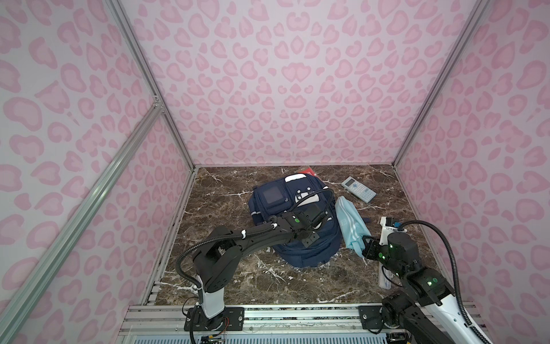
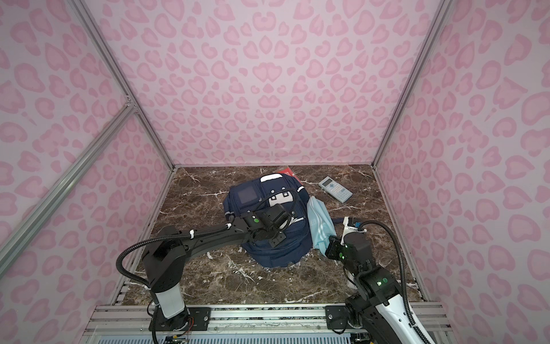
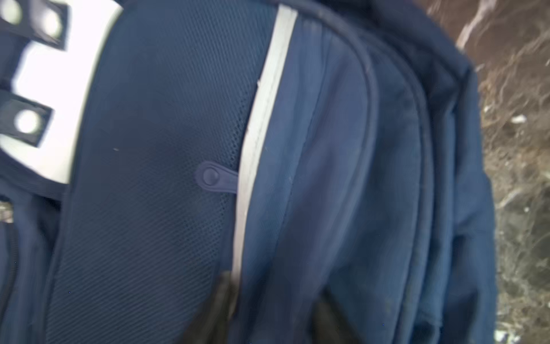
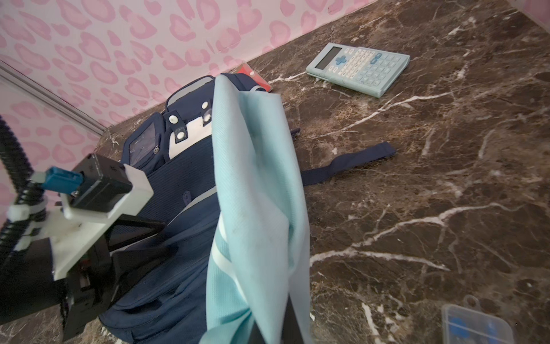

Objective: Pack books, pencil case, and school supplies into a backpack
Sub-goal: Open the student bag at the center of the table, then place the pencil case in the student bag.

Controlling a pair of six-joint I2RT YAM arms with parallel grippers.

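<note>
Holding the pencil case by one end in closed jaws, our right gripper has it just beside the backpack, which lies in the middle of the marble table. Our left gripper is down on the backpack; we cannot tell whether it grips.

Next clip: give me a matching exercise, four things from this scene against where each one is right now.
Things:
1. pencil case
2. calculator
3. red booklet
4. backpack

Places:
A. alone on the bare table, keys up
B. gripped at one end by the right gripper
C. mid-table, with the left arm reaching over it
D. peeking out from behind the backpack, by the back wall

Pairs: 1-B, 2-A, 3-D, 4-C
</note>
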